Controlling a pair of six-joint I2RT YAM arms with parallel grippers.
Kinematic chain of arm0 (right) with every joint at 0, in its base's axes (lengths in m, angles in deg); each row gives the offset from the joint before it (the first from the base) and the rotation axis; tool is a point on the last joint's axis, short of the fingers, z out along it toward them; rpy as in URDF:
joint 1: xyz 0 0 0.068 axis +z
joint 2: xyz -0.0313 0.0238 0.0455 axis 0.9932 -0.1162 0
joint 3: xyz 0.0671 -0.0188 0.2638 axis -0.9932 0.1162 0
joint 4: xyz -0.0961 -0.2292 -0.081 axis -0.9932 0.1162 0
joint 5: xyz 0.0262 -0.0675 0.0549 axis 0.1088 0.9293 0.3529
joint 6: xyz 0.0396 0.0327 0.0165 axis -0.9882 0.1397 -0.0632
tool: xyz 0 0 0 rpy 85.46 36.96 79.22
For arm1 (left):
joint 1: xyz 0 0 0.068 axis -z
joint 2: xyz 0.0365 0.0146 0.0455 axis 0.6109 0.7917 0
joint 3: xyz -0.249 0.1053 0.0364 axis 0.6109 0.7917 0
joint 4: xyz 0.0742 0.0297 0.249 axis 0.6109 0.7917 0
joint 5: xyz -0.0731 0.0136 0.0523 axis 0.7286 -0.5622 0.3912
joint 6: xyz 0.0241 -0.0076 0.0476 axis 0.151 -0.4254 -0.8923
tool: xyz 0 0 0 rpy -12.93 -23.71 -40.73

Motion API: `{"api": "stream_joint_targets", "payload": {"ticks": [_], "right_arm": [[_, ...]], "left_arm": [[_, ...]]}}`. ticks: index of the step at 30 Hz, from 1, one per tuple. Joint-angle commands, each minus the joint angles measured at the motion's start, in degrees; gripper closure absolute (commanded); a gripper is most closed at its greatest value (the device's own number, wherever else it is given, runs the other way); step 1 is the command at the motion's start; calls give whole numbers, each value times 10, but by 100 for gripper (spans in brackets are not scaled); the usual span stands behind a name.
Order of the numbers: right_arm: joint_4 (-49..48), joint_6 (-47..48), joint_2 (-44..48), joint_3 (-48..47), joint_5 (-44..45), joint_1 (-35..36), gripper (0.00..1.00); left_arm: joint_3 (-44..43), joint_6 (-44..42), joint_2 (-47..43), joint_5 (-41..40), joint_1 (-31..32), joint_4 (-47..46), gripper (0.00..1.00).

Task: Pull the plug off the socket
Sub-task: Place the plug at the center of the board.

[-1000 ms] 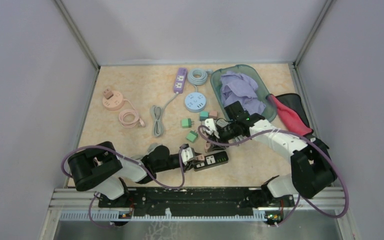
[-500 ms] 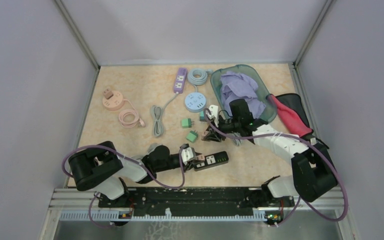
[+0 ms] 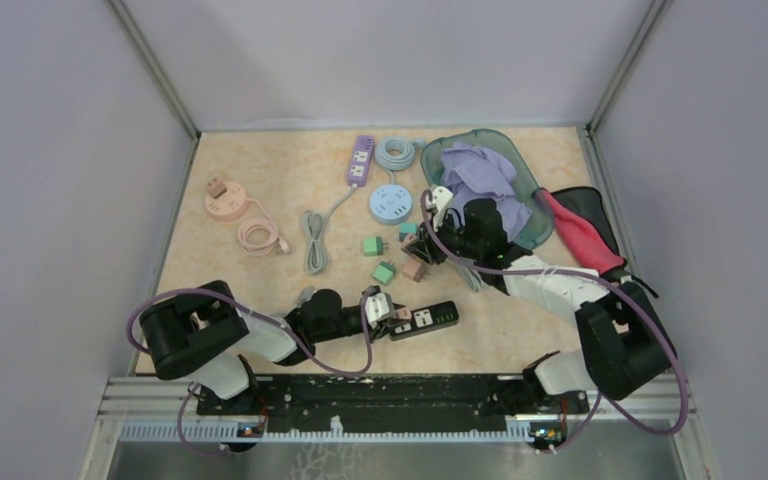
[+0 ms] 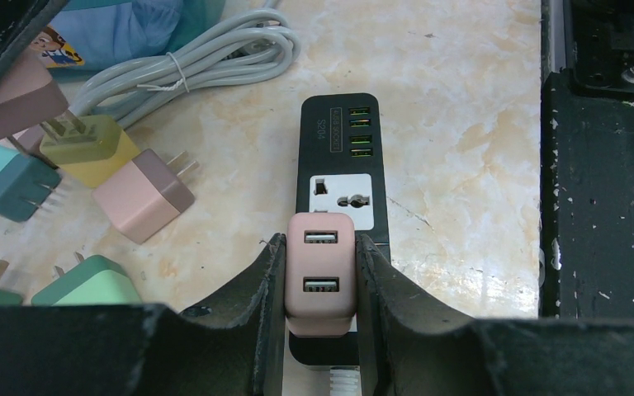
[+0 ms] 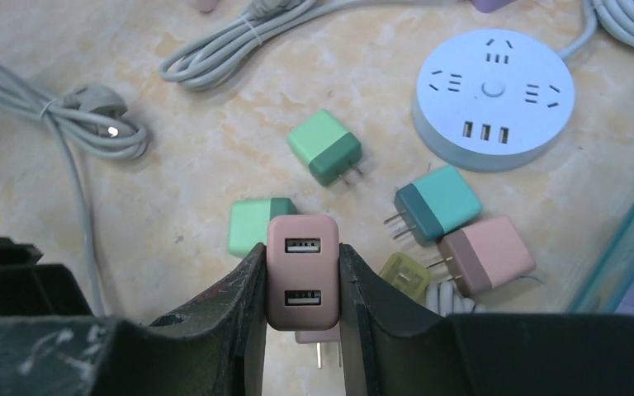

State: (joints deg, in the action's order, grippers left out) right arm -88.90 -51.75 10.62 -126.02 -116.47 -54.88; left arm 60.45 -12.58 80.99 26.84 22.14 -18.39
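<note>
While pinching w/ L fingers (image 4: 256, 305), grips pink 2-port USB plug (image 4: 320, 276) by both flanks, neither spread nor pressed together but shut on it. Holds it seated on near end of black pwr strip (image 4: 336, 165), ports up, not yet pulled off. Shows strip's universal outlet and row of green USB ports bare just beyond plug. W/ strip flat on marbled bench (image 4: 462, 99), close to front edge, just beside black base rail (image 4: 603, 165).

Pinches w/ R fingers (image 5: 239, 309) a second, dusty-pink 2-port plug (image 5: 302, 272) the same way, by flanks, prongs bare and in no socket. Hangs farther up bench, apart from strip, per top view.

Around R fingers, loose on bench: mint plug (image 5: 252, 224) just behind held one; green plug w/ dark cap (image 5: 324, 147) further out; teal plug (image 5: 437, 202), pink-brown plug (image 5: 487, 254) and yellow plug (image 5: 404, 271) bunched close together to one side. Beyond those, round pale-blue socket (image 5: 494, 99). Off to other side, grey cord bundle (image 5: 91, 124).

Further back, per top view: purple strip (image 3: 361, 160), round pink socket (image 3: 223, 200) w/ coiled cord, green basin (image 3: 472, 133) holding lilac cloth (image 3: 480, 180).
</note>
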Motion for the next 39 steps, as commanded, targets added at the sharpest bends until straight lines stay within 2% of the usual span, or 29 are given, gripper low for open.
{"api": "stream_joint_targets", "payload": {"ticks": [1,7,14,17,25,33,39], "right_arm": [[-75,-73,-23,-7,71,11,91],[-68,-93,-58,-27,98,37,85],[-68,-93,-89,-39,133,59,71],[-66,-91,-101,-44,140,65,69],[-62,-85,-106,-50,170,69,50],[-52,-69,-81,-52,179,69,51],[-32,-23,-36,-52,154,68,52]], "left_arm": [[-4,4,20,4,-4,56,99],[-5,4,21,4,-4,57,99],[-8,4,24,6,-4,60,99],[-10,3,25,7,-5,63,99],[-7,3,22,7,-5,63,99],[0,3,18,6,-5,56,99],[1,4,16,5,-5,54,99]]}}
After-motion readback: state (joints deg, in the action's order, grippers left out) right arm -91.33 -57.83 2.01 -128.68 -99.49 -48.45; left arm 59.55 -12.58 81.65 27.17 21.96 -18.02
